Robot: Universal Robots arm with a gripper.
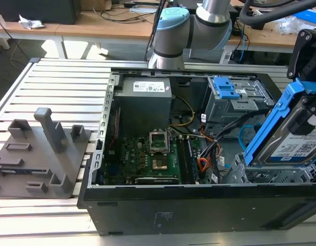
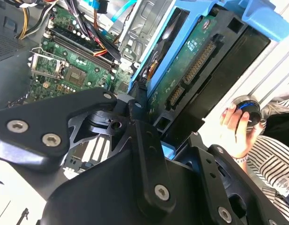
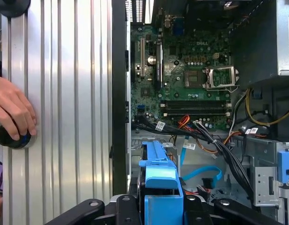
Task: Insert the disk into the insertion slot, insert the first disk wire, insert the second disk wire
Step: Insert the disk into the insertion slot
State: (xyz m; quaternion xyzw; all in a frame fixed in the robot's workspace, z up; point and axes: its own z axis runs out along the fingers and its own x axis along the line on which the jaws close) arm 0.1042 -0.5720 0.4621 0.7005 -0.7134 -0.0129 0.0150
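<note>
The disk (image 1: 294, 146), a silver drive with a white label in a blue caddy, hangs tilted at the exterior view's right, over the open computer case. My gripper (image 1: 311, 102) holds it from above. In the second wrist view the disk (image 2: 191, 70) shows its green circuit board and connectors between my black fingers (image 2: 135, 122). In the first wrist view the blue caddy (image 3: 158, 180) sits in the gripper (image 3: 161, 208). The insertion slot (image 1: 255, 174), a grey perforated cage, lies just below the disk's lower end. A loose blue cable (image 3: 201, 176) lies in the case nearby.
A taller grey bay with a blue latch (image 1: 227, 92) stands behind the cage. The motherboard (image 1: 153, 154) and power supply (image 1: 145, 97) fill the case. A grey fixture (image 1: 40, 154) sits at the exterior view's left. A person's hand (image 3: 13, 112) rests on a knob on the slatted table.
</note>
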